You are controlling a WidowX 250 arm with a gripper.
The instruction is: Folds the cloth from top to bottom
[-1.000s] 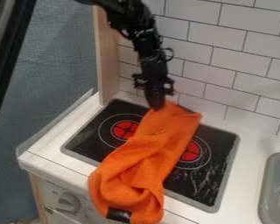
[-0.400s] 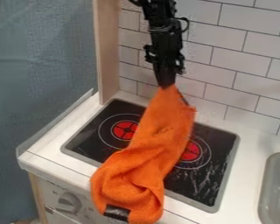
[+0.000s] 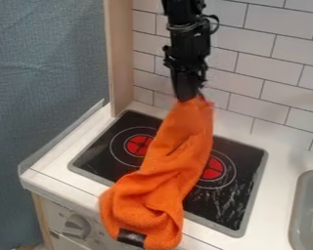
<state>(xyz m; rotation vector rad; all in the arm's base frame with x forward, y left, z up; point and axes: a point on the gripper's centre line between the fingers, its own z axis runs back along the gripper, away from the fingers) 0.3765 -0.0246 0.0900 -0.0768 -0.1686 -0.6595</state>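
Cloth (image 3: 169, 178): lying lengthwise across the cooktop (image 3: 218, 207), rising at the top end, bunching in soft folds toward the front and overhanging the front edge of the counter (image 3: 55, 168), with the black patch (image 3: 132, 238) near the lowest part. Clamping narrowly on the gathered top end with the pincer (image 3: 189, 97), above the back of the cooktop. Probably handling as light, limp and far from fragile, bending at every crease rather than keeping a shape. For a secure hold, pinching a thick gather of the top edge instead of a thin lip; likely gaining grip from the coarse weave. Apparently standing early in the fold, with the top end not yet laid over the lower part. Next, calling for lowering forward over the front portion; risking twisting into a rope or dragging off the front edge.
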